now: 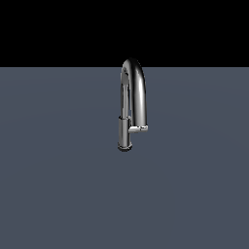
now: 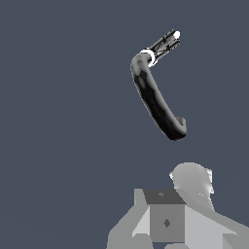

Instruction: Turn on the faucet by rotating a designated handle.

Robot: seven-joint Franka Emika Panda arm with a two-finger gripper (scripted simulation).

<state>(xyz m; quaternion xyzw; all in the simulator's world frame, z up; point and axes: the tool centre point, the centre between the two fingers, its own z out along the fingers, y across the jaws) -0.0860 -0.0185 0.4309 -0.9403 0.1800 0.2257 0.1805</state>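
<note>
Nearest the wrist camera, pale grey blocks of the arm's own body fill the foreground; whether these include the claw (image 2: pixel 168 221) is unclear, so its opening cannot be told, and nothing appears held. Beyond, well apart, the faucet (image 2: pixel 155 97) stands alone on the grey surface (image 1: pixel 58 194). Seen from overhead, its spout arcs toward the arm. The handle (image 2: pixel 165 43) lies farthest, a short lever jutting sideways; in the exterior view it points toward that view's right. Judged: approach not begun.

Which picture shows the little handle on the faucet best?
The exterior view: the handle sticks out sideways from the faucet, clearly outlined. In the wrist view, it's a small lever seen from above.
</note>
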